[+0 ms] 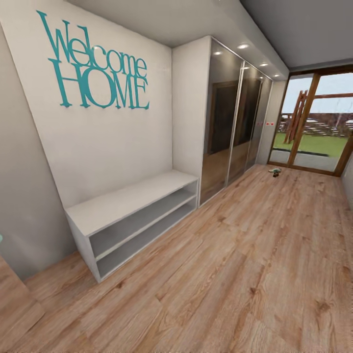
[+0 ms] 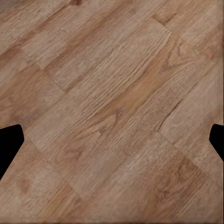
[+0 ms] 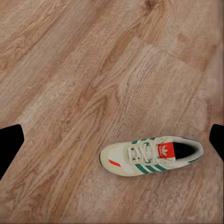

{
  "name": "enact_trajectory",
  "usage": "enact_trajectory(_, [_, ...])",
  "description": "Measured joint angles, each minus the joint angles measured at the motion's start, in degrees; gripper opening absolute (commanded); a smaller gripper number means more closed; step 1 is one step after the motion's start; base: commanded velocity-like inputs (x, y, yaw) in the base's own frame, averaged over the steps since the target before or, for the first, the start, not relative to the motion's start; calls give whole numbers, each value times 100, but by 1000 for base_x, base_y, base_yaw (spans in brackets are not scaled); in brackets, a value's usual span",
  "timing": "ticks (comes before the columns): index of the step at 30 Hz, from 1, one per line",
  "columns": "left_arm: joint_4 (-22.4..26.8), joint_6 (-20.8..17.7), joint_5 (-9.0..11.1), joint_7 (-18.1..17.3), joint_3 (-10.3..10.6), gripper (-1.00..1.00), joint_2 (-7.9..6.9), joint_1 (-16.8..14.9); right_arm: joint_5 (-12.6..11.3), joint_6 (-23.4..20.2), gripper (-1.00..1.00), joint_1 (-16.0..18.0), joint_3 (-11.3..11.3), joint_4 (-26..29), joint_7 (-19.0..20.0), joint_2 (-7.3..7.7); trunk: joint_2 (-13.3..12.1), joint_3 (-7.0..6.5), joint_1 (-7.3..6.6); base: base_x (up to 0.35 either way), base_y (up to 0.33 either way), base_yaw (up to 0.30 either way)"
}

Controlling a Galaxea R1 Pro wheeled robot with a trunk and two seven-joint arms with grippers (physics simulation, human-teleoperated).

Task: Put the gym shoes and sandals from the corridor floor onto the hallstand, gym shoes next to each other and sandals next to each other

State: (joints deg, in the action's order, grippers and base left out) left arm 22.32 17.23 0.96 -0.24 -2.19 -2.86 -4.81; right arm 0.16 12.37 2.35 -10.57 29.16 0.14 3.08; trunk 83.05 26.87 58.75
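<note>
Hallstand (image 1: 122,203) stands bare; one gym shoe (image 3: 150,155) lies on the corridor floor (image 1: 255,255) below the released right gripper (image 3: 112,142); left gripper (image 2: 112,142) released too.

A small object (image 1: 275,171) far down the corridor floor (image 1: 245,274) (greenish, by the glass door (image 1: 314,122)) is too tiny to identify.
</note>
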Motion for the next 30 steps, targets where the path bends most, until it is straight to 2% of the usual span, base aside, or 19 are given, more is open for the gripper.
enact_trajectory(13, [2,-1,-3,1,0,100,3,0,0,0,100,0,0,0,-6,0,0,0,-1,-93,-262,0])
enact_trajectory(30, [-1,-7,-2,6,-1,100,1,0,0,0,100,0,0,0,-11,0,0,0,-2,22,-265,0])
